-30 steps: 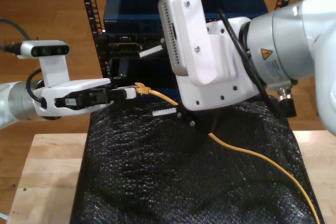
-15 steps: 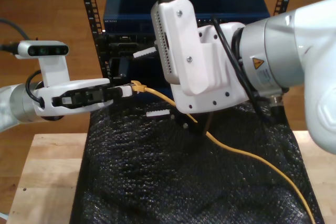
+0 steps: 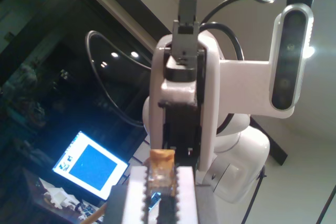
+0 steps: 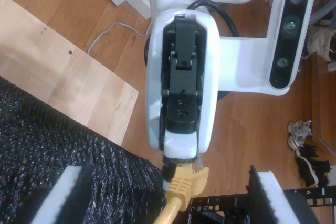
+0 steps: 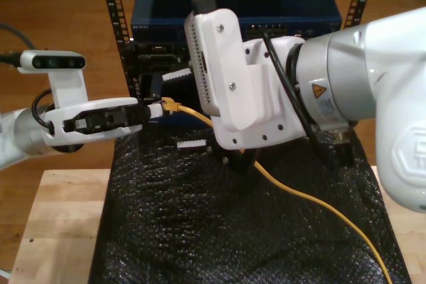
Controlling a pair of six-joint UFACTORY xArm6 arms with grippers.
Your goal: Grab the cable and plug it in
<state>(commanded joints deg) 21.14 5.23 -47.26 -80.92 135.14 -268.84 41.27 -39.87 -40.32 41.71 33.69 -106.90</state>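
The yellow-orange cable (image 5: 299, 197) runs from the exterior view's lower right across the black mat up to its plug (image 5: 170, 106). My first gripper (image 5: 156, 108), on the arm at the exterior view's left, is shut on that plug end just in front of the rack. In the first wrist view the amber clear plug (image 3: 161, 169) sits between my first gripper's white pads (image 3: 134, 195). My second gripper (image 5: 184, 110) is on the big arm at the exterior view's right. It stands wide open around the cable's yellow boot (image 4: 181, 187), with its pads (image 4: 68, 192) well apart and touching nothing.
A black rack holds a blue network unit (image 5: 279, 4), with dark port panels (image 5: 150, 64) right behind the plug. A black foam mat (image 5: 200, 231) covers the wooden table (image 5: 60, 231). The second arm's bulky white body (image 5: 253, 98) crowds the space over the mat.
The second arm has moved toward the exterior view's left and a little down. My first gripper has carried the plug slightly up and closer to the rack.
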